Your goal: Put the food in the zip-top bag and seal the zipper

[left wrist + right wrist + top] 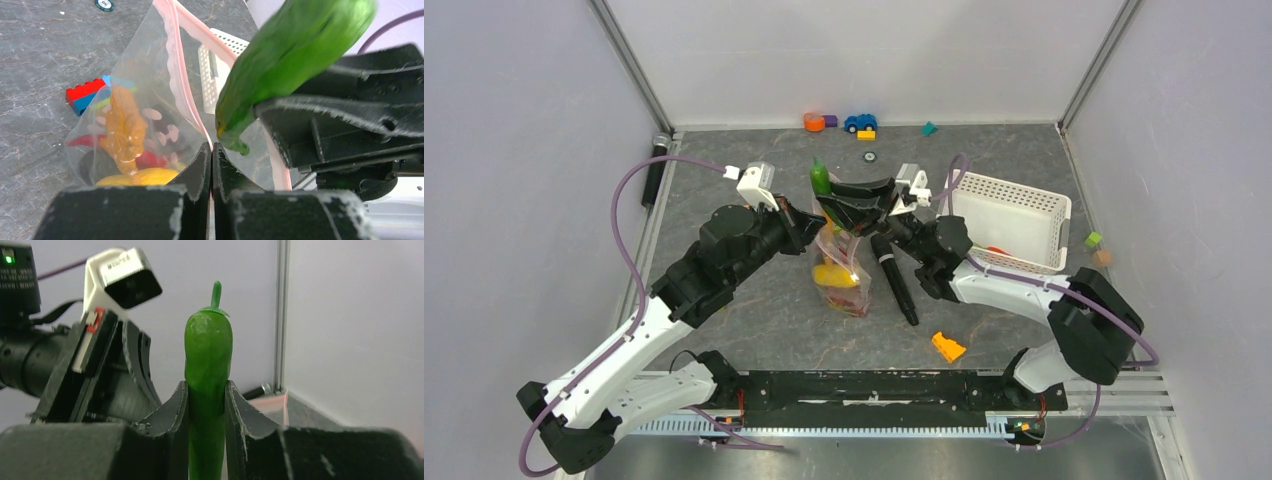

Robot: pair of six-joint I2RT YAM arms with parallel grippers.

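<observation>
The clear zip-top bag [842,268] with pinkish dots hangs in the middle of the table, its mouth held up and open. Yellow, orange and red toy food [125,150] lies inside it. My left gripper [211,150] is shut on the bag's pink zipper strip [175,55] at the mouth's near edge. My right gripper [206,392] is shut on a green pepper [207,352], stem up, and holds it just above the bag's mouth. The green pepper also shows in the top view [821,178] and the left wrist view [290,55].
A white lattice basket [1009,215] stands right of the bag. A black marker-like stick [894,275] lies beside the bag. An orange wedge block [948,346] lies near the front. Small toys and bricks [844,123] sit along the back wall. Red and blue bricks [85,92] lie behind the bag.
</observation>
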